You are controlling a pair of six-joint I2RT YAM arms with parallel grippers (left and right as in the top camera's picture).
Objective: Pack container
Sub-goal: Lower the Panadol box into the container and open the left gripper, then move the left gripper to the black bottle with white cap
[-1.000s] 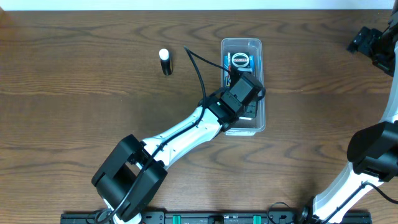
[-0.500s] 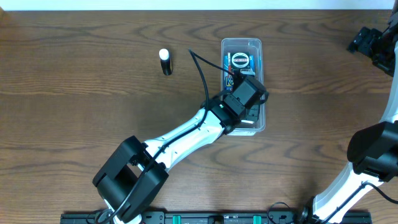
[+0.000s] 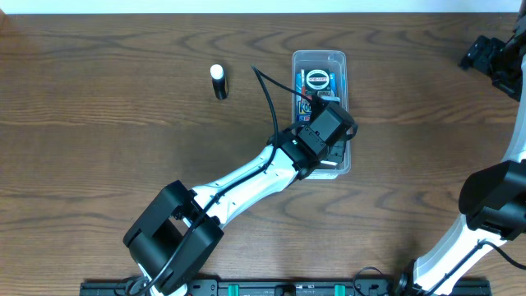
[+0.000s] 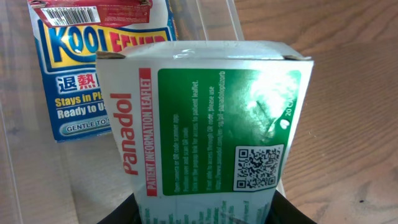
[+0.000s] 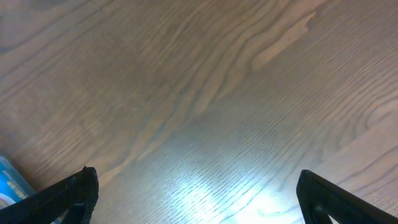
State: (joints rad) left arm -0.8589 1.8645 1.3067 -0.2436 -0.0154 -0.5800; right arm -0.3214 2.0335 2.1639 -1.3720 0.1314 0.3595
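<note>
The clear plastic container (image 3: 320,59) lies lengthways on the table right of centre. A blue Kool Fever box (image 4: 93,68) and a round dark item (image 3: 317,80) lie in its far half. My left gripper (image 3: 330,148) is over the near half, shut on a white and green Panadol box (image 4: 211,130), which is held up above the container. My right gripper (image 5: 199,199) is open and empty over bare wood at the far right.
A small black tube with a white cap (image 3: 219,81) stands on the table left of the container. The right arm's base (image 3: 493,205) is at the near edge. A blue corner (image 5: 9,180) shows at the lower left of the right wrist view.
My left gripper has shifted slightly right and toward the container's near end with the Panadol box. The right arm has not moved.
</note>
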